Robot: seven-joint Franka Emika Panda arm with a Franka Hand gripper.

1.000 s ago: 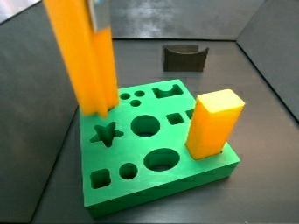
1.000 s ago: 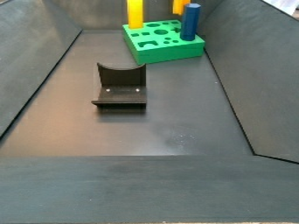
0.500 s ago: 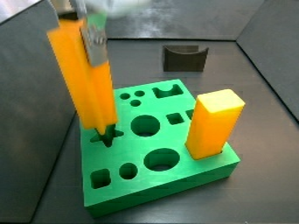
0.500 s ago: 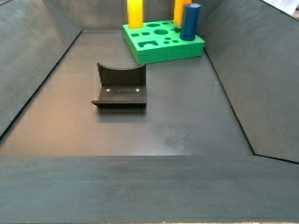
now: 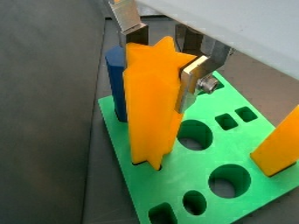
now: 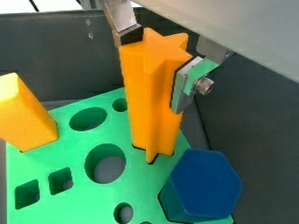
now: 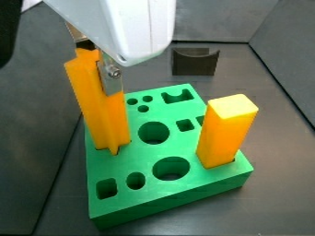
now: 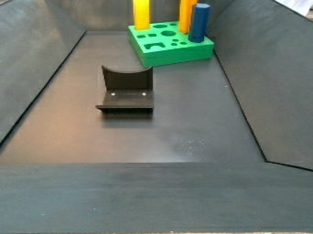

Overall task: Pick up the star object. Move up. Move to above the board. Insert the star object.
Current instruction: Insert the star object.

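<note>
Orange star object (image 5: 152, 105), green board (image 5: 222, 153), silver gripper (image 5: 162, 54) fingers (image 5: 194, 77), blue peg (image 6: 198, 184).

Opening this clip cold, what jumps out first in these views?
The tall orange star object stands upright with its lower end in the green board, near its edge, gripped near its top by the tool. A thick yellow-orange block stands in the board's opposite side, and a blue peg sits beside the star object.
</note>
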